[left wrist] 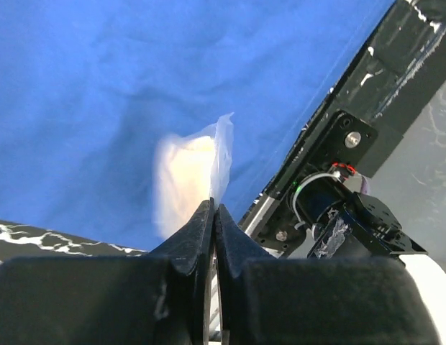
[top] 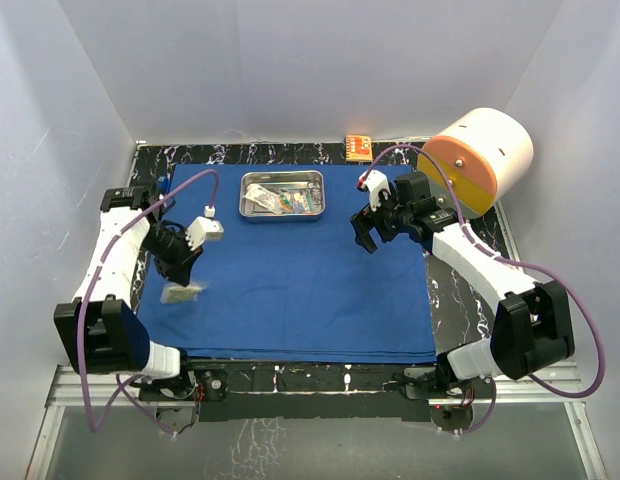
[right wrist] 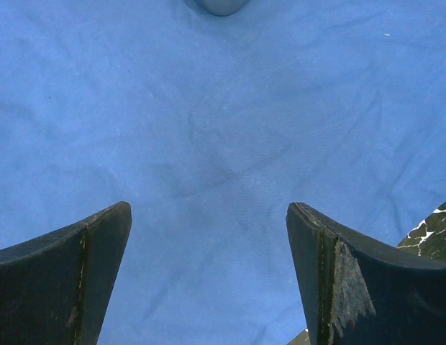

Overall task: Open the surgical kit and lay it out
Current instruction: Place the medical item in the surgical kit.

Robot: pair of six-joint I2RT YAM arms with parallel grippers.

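Note:
The royal-blue cloth wrap (top: 290,280) lies spread flat over the table. The steel tray (top: 283,195) stands on its far middle part with instruments and a packet inside. My left gripper (top: 180,275) is shut on a small clear packet (top: 182,293) and holds it well above the cloth's left part. In the left wrist view the packet (left wrist: 201,169) hangs blurred from the closed fingertips (left wrist: 198,230) over the cloth (left wrist: 79,86). My right gripper (top: 368,238) is open and empty above the cloth's right part (right wrist: 223,129), right of the tray.
A big white-and-orange cylinder (top: 480,158) lies at the back right. A small orange box (top: 358,147) sits behind the cloth's far edge. The black marbled table top (top: 460,300) shows around the cloth. White walls enclose three sides.

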